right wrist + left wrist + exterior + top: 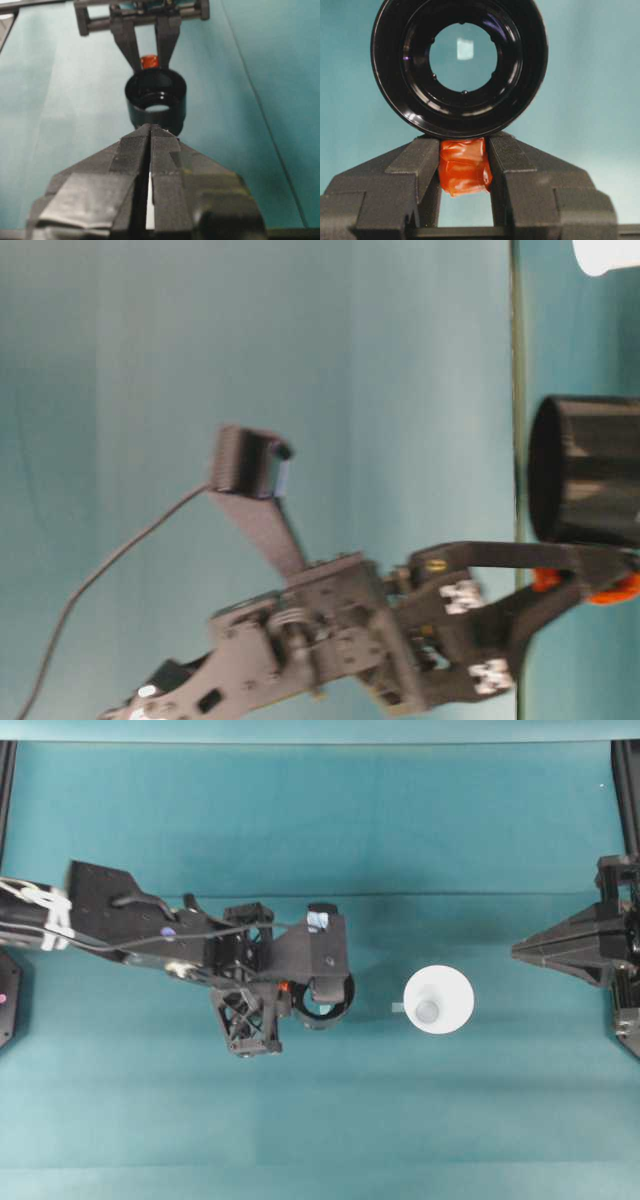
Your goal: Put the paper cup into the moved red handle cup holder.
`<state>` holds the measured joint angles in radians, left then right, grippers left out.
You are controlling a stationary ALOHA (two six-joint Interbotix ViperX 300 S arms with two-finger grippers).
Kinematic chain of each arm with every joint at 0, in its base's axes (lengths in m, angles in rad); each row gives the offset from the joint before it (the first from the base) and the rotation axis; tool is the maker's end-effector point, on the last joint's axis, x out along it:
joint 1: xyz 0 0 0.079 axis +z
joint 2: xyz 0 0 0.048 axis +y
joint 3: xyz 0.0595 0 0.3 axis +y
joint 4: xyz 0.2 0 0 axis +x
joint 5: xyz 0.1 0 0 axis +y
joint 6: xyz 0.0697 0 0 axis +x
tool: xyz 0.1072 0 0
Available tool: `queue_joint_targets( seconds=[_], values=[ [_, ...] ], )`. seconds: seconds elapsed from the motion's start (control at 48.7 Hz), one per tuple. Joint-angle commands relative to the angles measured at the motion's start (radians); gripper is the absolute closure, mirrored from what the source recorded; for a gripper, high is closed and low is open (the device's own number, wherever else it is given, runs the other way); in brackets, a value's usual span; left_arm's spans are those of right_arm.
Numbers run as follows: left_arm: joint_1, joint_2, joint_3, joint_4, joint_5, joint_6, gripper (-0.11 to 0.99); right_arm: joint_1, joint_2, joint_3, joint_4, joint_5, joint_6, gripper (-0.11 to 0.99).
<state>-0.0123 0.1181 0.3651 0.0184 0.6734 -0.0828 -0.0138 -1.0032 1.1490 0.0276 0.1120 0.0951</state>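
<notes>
On table: one paper cup [438, 1001], one red handle cup holder [328, 1001].

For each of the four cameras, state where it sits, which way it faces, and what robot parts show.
Overhead: looks straight down on the teal table; both arms, white paper cup.
Table-level: sideways, from the table's edge; left arm pinching the orange handle tab.
Left wrist: behind the left gripper, facing the glossy black round cup holder.
Right wrist: behind the right gripper, facing the left arm.
Shared: both wrist views show the holder.
</notes>
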Motion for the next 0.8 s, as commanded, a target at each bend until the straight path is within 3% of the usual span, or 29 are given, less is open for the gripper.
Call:
queue_joint_targets(
  seconds=[0.0,0.267,0.78],
  values=[
    [0.003,0.009,0.002,0.003,-0.017,0.003,0.6,0.0,0.005,-0.02,0.002,-0.005,0.009,0.97],
    [0.003,0.026,0.051,0.003,-0.135,0.005,0.6,-0.002,0.005,-0.02,0.003,-0.006,0.009,0.97],
    [0.003,0.029,0.114,0.003,-0.262,0.006,0.6,-0.002,0.005,-0.02,0.002,0.015,0.009,0.97]
  ],
)
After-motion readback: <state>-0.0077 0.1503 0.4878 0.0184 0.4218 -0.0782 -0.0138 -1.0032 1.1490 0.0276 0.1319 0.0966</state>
